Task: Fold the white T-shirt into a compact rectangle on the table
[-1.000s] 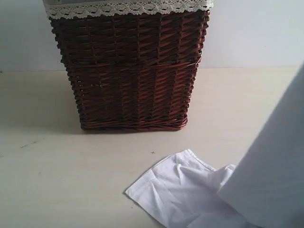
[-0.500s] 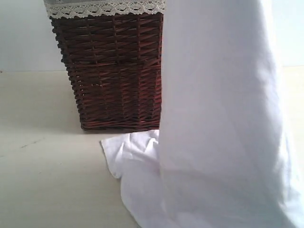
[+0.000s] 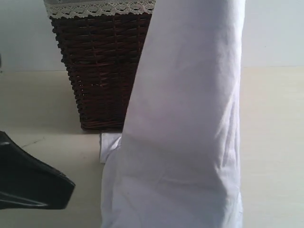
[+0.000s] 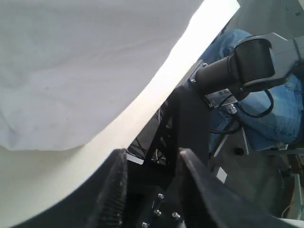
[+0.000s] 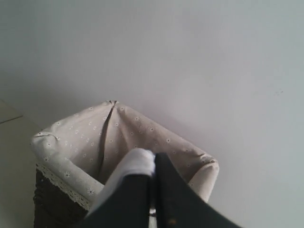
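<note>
Here, right gripper point(image 5: 153, 164) pinches the white T-shirt point(image 3: 185, 118) hanging before the basket point(image 3: 95, 71); left gripper point(image 4: 151, 159) seemingly parted.

Left claw point(image 4: 151, 159) holds its jaws apart, nothing between them; right claw point(image 5: 153, 168) is clamped tight on the white T-shirt point(image 5: 137, 164).

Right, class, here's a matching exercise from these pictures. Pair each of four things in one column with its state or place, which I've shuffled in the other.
Things
1. white T-shirt
2. wicker basket
3. left gripper
4. right gripper

States or places
A. jaws apart, nothing between them
B. stands on the table, lace trim along its rim
C. hangs in the air as a tall drape
D. shut, pinching white fabric

Pairs: 1-C, 2-B, 3-A, 4-D
</note>
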{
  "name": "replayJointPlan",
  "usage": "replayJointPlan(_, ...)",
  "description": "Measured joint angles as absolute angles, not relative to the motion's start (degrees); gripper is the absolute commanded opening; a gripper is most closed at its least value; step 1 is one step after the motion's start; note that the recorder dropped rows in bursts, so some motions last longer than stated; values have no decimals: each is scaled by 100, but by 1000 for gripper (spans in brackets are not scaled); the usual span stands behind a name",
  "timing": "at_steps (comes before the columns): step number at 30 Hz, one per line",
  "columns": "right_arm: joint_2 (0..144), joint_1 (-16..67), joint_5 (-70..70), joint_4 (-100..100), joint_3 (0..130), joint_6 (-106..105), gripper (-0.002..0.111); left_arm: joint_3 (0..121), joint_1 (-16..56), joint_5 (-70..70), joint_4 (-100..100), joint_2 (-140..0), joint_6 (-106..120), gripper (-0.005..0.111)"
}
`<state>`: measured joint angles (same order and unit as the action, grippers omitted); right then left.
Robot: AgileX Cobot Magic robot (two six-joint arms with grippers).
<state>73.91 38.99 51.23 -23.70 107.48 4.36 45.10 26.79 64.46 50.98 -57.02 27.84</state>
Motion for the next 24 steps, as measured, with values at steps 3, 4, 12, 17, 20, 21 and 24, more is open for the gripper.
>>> replayJointPlan(3, 7556, 3899, 5123, -2370, 10748, 576, 0, 4231, 3045, 5863, 5139, -5848, 3051, 46)
replayJointPlan(4, 7595, 3899, 5111, -2370, 10748, 624, 0, 4159, 3174, 5622, 5156, -5895, 3140, 48)
replayJointPlan(12, 7672, 3899, 4621, -2229, 10748, 1182, 0, 3951, 4371, 3831, 5529, -6775, 4046, 51)
replayJointPlan(17, 7800, 3899, 4518, -2077, 10748, 1252, 0, 3930, 5212, 2672, 5693, -7712, 4433, 51)
replayJointPlan(20, 7809, 3899, 4307, -1820, 10748, 1262, 0, 3954, 5733, 2000, 5755, -8414, 4650, 51)
replayJointPlan(21, 7809, 3899, 4272, -1766, 10748, 1262, 0, 3966, 5845, 1820, 5765, -8577, 4700, 51)
replayJointPlan(24, 7809, 3899, 4271, -1703, 10748, 1262, 0, 3980, 6080, 1377, 5765, -9162, 4787, 51)
